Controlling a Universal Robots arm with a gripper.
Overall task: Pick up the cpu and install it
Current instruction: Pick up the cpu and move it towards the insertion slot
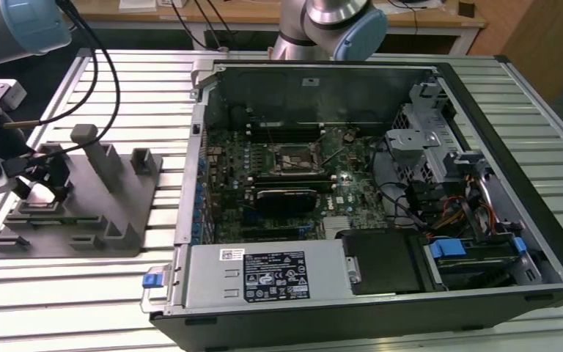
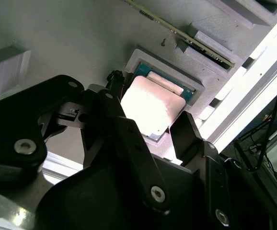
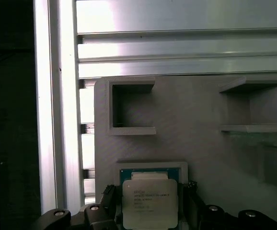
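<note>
The cpu (image 3: 150,200) lies flat, silvery plate up, in its shallow pocket on the grey fixture (image 3: 201,124), dead centre between the jaws. The gripper (image 3: 149,191) straddles it, fingers (image 3: 190,196) spread to either side with slim gaps showing, not yet pinching. It's a square chip, so there's no long axis to favour. In the exterior view the open computer case (image 1: 311,88) sits well apart, towards the exterior view's right.
</note>
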